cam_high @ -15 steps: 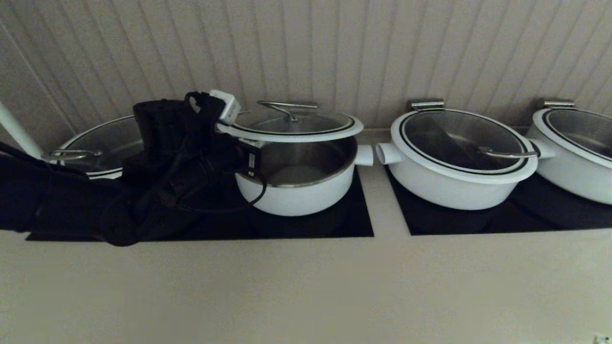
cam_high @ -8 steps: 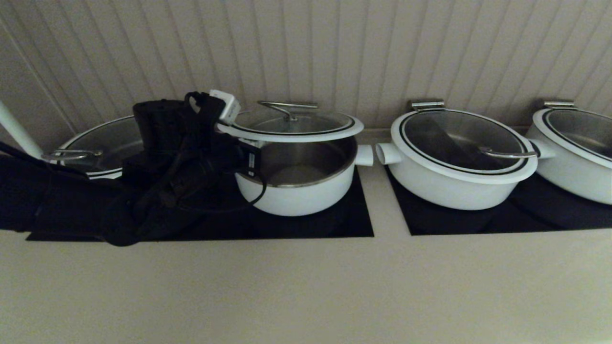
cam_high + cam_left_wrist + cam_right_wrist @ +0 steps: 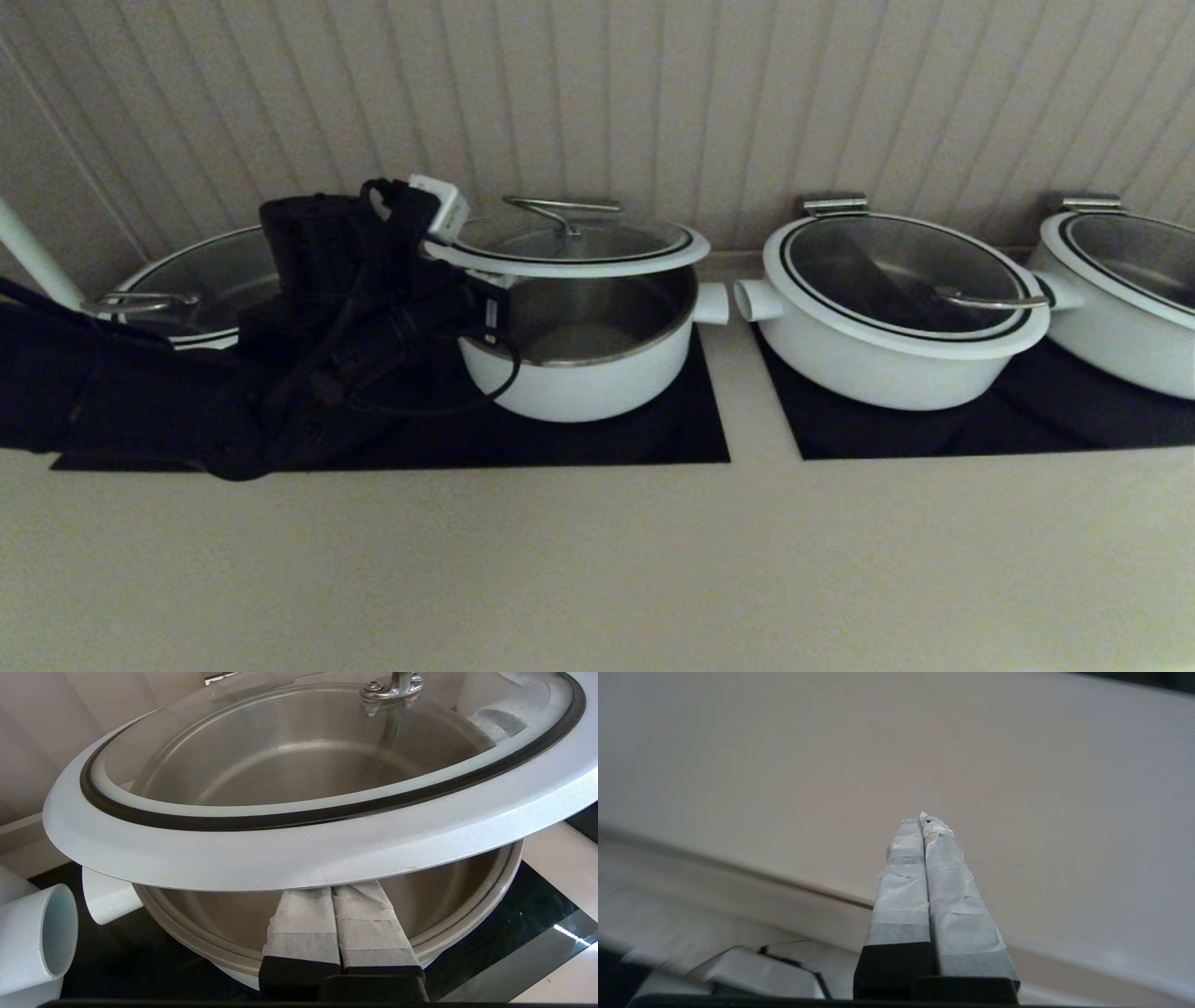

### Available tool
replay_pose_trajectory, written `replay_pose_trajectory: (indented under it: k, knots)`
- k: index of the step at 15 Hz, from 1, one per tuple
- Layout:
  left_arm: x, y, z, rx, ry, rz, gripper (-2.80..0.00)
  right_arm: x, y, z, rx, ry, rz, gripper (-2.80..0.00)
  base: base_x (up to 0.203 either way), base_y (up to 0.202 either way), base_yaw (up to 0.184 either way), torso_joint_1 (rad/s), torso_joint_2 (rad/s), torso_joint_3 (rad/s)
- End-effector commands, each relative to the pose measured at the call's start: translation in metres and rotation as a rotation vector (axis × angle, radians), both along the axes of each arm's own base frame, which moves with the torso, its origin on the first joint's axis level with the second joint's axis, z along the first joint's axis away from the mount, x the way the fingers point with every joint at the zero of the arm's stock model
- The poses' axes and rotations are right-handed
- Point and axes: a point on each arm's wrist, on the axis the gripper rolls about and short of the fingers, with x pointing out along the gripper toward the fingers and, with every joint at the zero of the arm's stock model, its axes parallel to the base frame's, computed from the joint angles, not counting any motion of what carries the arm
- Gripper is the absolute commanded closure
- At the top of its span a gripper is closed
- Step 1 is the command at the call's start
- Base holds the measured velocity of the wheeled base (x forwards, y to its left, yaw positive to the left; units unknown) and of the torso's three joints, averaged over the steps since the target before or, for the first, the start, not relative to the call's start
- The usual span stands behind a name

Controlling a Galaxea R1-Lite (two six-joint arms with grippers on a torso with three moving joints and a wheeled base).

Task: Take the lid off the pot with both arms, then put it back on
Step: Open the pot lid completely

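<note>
The lid (image 3: pixel 579 245), glass with a white rim, a black ring and a steel hook handle (image 3: pixel 560 210), hangs roughly level a little above the white pot (image 3: pixel 579 383), whose steel inside shows below it. My left gripper (image 3: pixel 332 891) is shut, its taped fingers (image 3: pixel 303 924) pressed together under the lid's white rim (image 3: pixel 299 854) on the pot's left side, their tips hidden by the rim. In the head view the black cloth-covered left arm (image 3: pixel 327 327) hides that gripper. My right gripper (image 3: pixel 923 819) is shut and empty over bare beige surface, out of the head view.
A wider white pot with its lid on (image 3: pixel 896 308) stands just right of the task pot, and another (image 3: pixel 1130 289) at the far right. A lidded pan (image 3: pixel 187 289) sits behind my left arm. Black cooktop panels (image 3: pixel 653 439) lie under the pots, with a ribbed wall (image 3: pixel 653 93) behind.
</note>
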Motion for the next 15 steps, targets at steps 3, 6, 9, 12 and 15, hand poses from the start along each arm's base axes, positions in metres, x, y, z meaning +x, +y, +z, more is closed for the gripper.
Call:
replay_pose_trajectory:
  k: [3, 6, 9, 12, 15]
  knots:
    - [0.000, 0.000, 0.002, -0.003, -0.009, 0.002, 0.00, -0.003, 0.000, 0.000, 0.004, -0.045, -0.140, 0.00, 0.000, 0.000, 0.000, 0.000, 0.00, 0.000]
    - [-0.001, 0.001, 0.004, -0.006, -0.016, 0.004, 0.00, -0.016, 0.000, -0.002, 0.020, -0.206, -0.163, 0.00, 0.000, 0.000, 0.000, 0.000, 0.00, 0.000]
    - [-0.001, 0.002, 0.008, -0.010, -0.027, 0.017, 0.00, -0.021, 0.000, -0.003, 0.057, -0.271, -0.179, 0.00, 0.000, 0.000, 0.000, 0.000, 0.00, 0.000]
    - [-0.001, 0.002, 0.014, -0.018, -0.045, 0.019, 0.00, -0.021, 0.000, -0.003, 0.058, -0.271, -0.179, 0.00, 0.000, 0.000, 0.000, 0.000, 0.00, 0.000]
    - [0.000, 0.001, 0.019, -0.026, -0.061, 0.019, 0.00, -0.021, 0.000, -0.003, 0.058, -0.271, -0.179, 0.00, 0.000, 0.000, 0.000, 0.000, 0.00, 0.000]
